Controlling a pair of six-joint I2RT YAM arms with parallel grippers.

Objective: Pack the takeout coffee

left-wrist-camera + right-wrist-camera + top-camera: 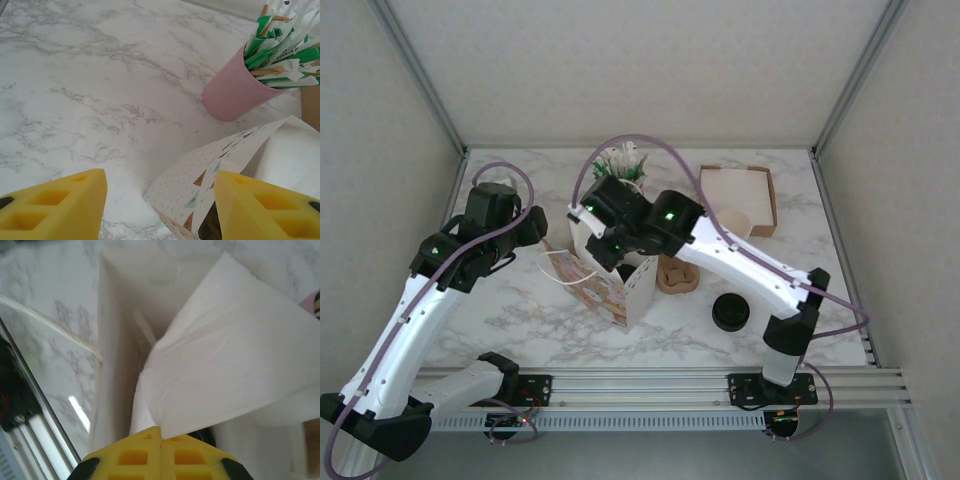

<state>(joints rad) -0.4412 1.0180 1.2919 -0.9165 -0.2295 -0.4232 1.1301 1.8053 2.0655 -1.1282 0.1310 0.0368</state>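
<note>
The grey-veined marble bench (pixel 520 310) carries everything. At its middle stands the white paper bag printed with small coloured triangles (pixel 610 290), and both arms are gathered at its mouth. Behind it to the right sits a shallow brown cardboard tray (pixel 735 195), and directly behind it a pink tumbler stuffed with green-and-white wrapped sticks (pixel 232 97).

The takeout coffee (pixel 730 312), a small cup under a round black lid, is already inside the paper bag. On the bench to the right, loose black lids lie close in front of a brown moulded cup carrier (pixel 677 275) and apart from both arms.

My right claw (pixel 161 432) has its yellow fingers pressed together on a white sheet that I take to be a paper napkin. My left claw (pixel 159 182) is spread wide and holds nothing, with the bag's near corner lying between its fingers.

I judge the step in hand to be putting the napkin into the bag. I'd let the pinched napkin go in the bag and draw the claws away.
</note>
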